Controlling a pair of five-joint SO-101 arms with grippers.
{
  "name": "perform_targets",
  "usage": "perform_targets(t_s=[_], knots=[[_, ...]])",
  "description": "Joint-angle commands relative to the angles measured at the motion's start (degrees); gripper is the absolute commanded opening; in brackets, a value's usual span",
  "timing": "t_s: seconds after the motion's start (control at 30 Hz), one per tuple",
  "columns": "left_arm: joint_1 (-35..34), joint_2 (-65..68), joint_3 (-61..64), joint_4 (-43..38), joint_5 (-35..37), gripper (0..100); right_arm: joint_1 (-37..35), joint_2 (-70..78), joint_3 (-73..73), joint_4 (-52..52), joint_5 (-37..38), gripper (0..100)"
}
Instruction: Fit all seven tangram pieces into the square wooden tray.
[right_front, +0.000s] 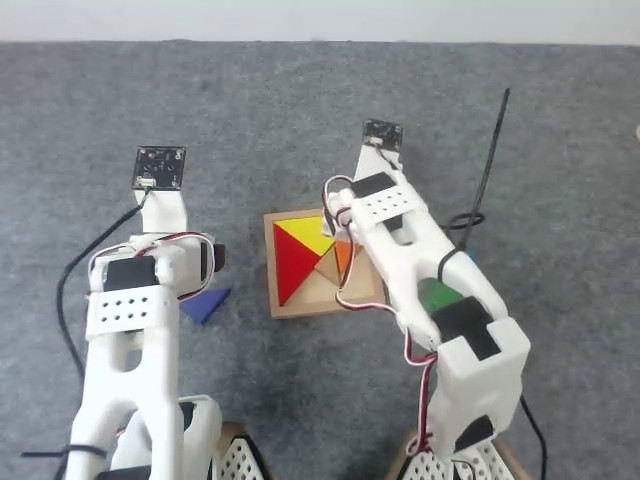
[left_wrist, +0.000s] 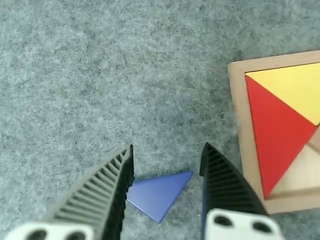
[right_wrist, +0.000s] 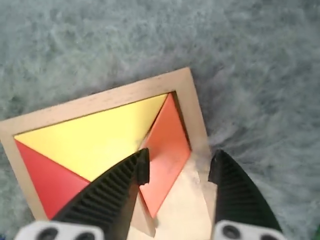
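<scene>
Hovering my left hand (left_wrist: 168, 150), spread wide, over the blue triangle (left_wrist: 160, 195) lying flat mid-surface near the tray (left_wrist: 237, 125), I judge it light, stiff and thin, best pinched across its straight edges, while my right hand (right_wrist: 181, 151) is down at the tray's orange piece (right_wrist: 167, 142), fingers partly closed.

From my console the tray (right_front: 272, 262) reads as pale, bare wood. Inside it I make out a yellow triangle (right_front: 305, 236), a red triangle (right_front: 293, 268) and an orange piece (right_wrist: 172, 130). The blue triangle (left_wrist: 160, 195) sits on the flecked grey table cover (right_front: 300, 120), and I catch a green piece (right_front: 437, 294) too. My left arm (right_front: 130, 340) and right arm (right_front: 420, 250) are white; the left gripper (left_wrist: 167, 160) and right gripper (right_wrist: 178, 165) have black, ribbed fingers. I see a black cable (right_front: 490, 160) and red-and-white wires (right_front: 345, 295)
</scene>
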Motion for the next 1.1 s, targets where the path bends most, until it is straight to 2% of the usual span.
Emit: perform_targets(t_s=[0.0,0.23,0.5,0.83,1.07], knots=[[0.5,-0.6,-0.4,-1.0,0.2,22,-3.6,-4.5,-2.7,-0.4,0.8,18.4],[0.6,-0.6,-0.4,-1.0,0.3,22,-3.5,-0.6,-4.0,-0.4,0.9,18.4],[1.5,-0.6,-0.3,-1.0,0.3,22,1.1,-3.4,-11.2,9.7,1.2,18.1],[2.2,-0.6,-0.3,-0.1,0.3,22,-7.2,3.3,-10.8,7.3,0.8,18.4],[2.1,-0.6,-0.3,-0.1,0.3,22,-3.1,6.7,-10.5,6.8,-2.5,18.4]])
